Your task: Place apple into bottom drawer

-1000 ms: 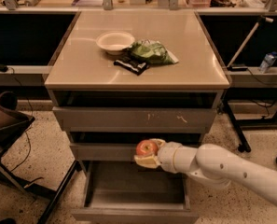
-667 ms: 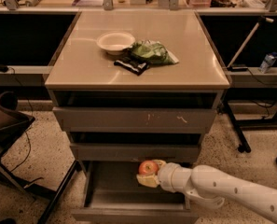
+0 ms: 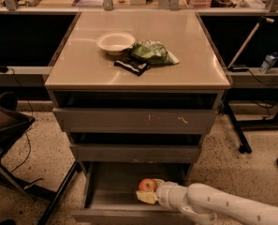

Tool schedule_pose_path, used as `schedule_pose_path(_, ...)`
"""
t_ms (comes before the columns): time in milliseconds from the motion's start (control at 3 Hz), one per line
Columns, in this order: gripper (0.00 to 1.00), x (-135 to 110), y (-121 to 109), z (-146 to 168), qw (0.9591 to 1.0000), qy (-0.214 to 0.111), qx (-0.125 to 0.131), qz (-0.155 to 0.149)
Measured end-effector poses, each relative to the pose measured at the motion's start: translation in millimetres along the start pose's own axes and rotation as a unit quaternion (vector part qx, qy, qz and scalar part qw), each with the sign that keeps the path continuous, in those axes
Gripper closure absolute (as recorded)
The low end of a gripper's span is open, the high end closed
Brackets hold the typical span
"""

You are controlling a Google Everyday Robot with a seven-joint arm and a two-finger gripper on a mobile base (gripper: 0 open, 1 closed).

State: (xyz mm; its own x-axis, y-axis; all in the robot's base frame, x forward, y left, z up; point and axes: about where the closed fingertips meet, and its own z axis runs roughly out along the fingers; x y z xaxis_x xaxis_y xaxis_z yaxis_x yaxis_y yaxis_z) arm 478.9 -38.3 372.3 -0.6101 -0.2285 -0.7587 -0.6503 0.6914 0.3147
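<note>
The apple (image 3: 147, 185), small, round and red, sits between the yellowish fingers of my gripper (image 3: 148, 193) inside the open bottom drawer (image 3: 110, 199). The gripper is shut on the apple, low in the drawer's tray, right of its middle. My white arm (image 3: 213, 205) reaches in from the lower right. Whether the apple touches the drawer floor I cannot tell. The bottom drawer is pulled out farther than the two drawers above it.
On the cabinet top stand a white bowl (image 3: 115, 42), a green foil snack bag (image 3: 152, 53) and a dark packet (image 3: 132, 65). A dark chair (image 3: 5, 121) stands at the left. Table legs (image 3: 237, 125) stand at the right.
My gripper has moved down with the apple, from in front of the middle drawer into the bottom drawer's tray.
</note>
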Motion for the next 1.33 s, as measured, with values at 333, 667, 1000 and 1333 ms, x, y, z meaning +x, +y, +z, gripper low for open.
schedule_pose_path(333, 1.0, 0.0, 0.0, 0.0, 1.0, 0.0, 0.0, 0.0)
schedule_pose_path(667, 1.0, 23.9, -9.2, 23.4, 0.9996, 0.021, 0.017, -0.001)
schedule_pose_path(1000, 1.0, 87.9, -37.1, 83.9, 0.9958, 0.062, 0.067, -0.008)
schedule_pose_path(1333, 1.0, 129.3, -70.6, 127.4, 0.9868, 0.091, 0.134, -0.007)
